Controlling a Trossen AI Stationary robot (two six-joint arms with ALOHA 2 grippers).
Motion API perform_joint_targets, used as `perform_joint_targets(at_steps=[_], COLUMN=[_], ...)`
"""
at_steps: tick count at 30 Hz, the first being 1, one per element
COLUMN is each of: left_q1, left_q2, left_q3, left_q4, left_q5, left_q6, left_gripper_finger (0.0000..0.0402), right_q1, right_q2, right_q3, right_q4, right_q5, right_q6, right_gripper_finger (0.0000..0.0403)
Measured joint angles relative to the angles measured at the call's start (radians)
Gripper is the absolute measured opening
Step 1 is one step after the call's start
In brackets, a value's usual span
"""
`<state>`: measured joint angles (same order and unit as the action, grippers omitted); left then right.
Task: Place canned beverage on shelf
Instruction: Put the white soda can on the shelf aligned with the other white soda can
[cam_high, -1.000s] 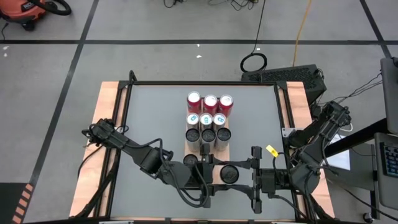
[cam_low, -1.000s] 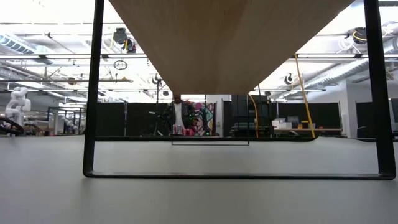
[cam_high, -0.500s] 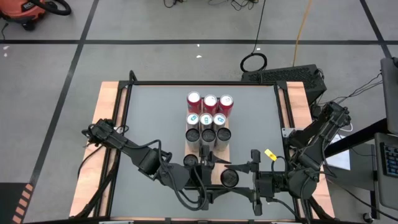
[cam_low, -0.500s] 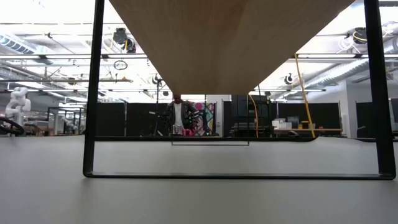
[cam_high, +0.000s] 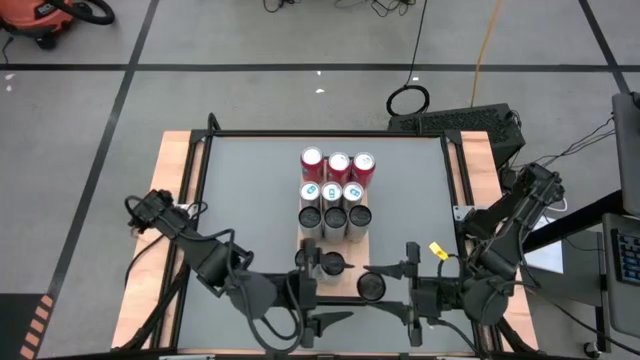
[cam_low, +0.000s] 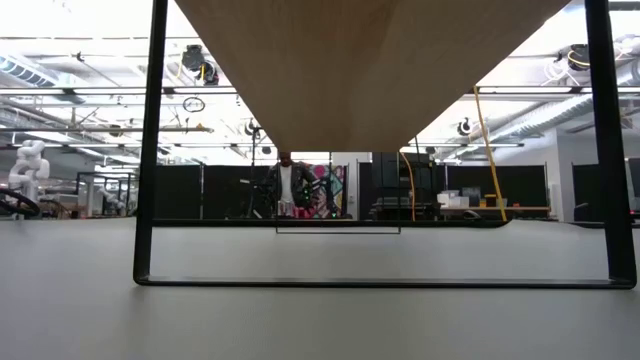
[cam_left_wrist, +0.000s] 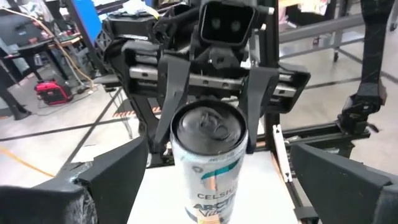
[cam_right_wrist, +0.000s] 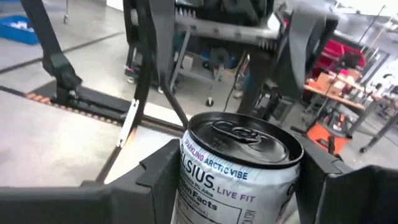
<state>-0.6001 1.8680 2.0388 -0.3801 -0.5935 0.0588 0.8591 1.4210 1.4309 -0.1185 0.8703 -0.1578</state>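
The shelf (cam_high: 345, 272) is a light-brown board raised on a dark frame; the low view shows its underside (cam_low: 370, 60). Several cans (cam_high: 333, 190) stand on it in rows, and two more (cam_high: 306, 258) stand near its near end. My right gripper (cam_high: 388, 287) is shut on a white Celsius can (cam_high: 372, 287) at the shelf's near right corner; the can also shows in the left wrist view (cam_left_wrist: 208, 155). My left gripper (cam_high: 335, 290) is open just left of that can, touching nothing. My right gripper pinches the can's side wall (cam_right_wrist: 193, 171) between its two fingers (cam_right_wrist: 155, 177), a little below the top rim. The fingers come level from the table's right side. The can stands upright, top up; whether its base rests on anything I cannot tell.
The grey tabletop (cam_high: 250, 190) lies free left and right of the shelf. The shelf's dark frame legs (cam_low: 148, 150) stand on the table. A person (cam_low: 288, 185) stands far back in the room.
My left gripper has drawn back from the held can toward the table's left and near edges. My right gripper has gone a little toward the near edge with the can, which stays upright.
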Motion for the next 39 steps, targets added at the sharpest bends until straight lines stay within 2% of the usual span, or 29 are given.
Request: perform_joint_targets(at_steps=[4, 8, 20, 33, 39], left_q1=[-0.013, -0.018, -0.025, -0.057, -0.063], left_q2=[-0.003, -0.005, -0.038, -0.082, -0.102], left_q3=[0.0, 0.0, -0.002, -0.002, -0.002], left_q4=[-0.024, -0.025, -0.089, -0.198, -0.269], left_q5=[-0.031, -0.047, -0.066, -0.073, -0.116], left_q6=[0.0, 0.0, -0.001, -0.037, -0.054], left_gripper_finger=[0.0398, 0.0398, 0.0398, 0.0398, 0.0398], right_q1=[-0.009, -0.009, -0.019, -0.022, -0.019], right_q2=[0.0, -0.001, -0.002, -0.004, -0.006], right_q3=[-0.027, -0.028, -0.048, -0.133, -0.209], right_q4=[-0.006, -0.005, -0.105, -0.063, 0.061], right_q5=[0.002, 0.049, 0.049, 0.129, 0.126], right_q6=[0.031, 0.038, 0.167, 0.212, 0.185], right_gripper_finger=[0.0189, 0.0181, 0.0168, 0.0167, 0.0167])
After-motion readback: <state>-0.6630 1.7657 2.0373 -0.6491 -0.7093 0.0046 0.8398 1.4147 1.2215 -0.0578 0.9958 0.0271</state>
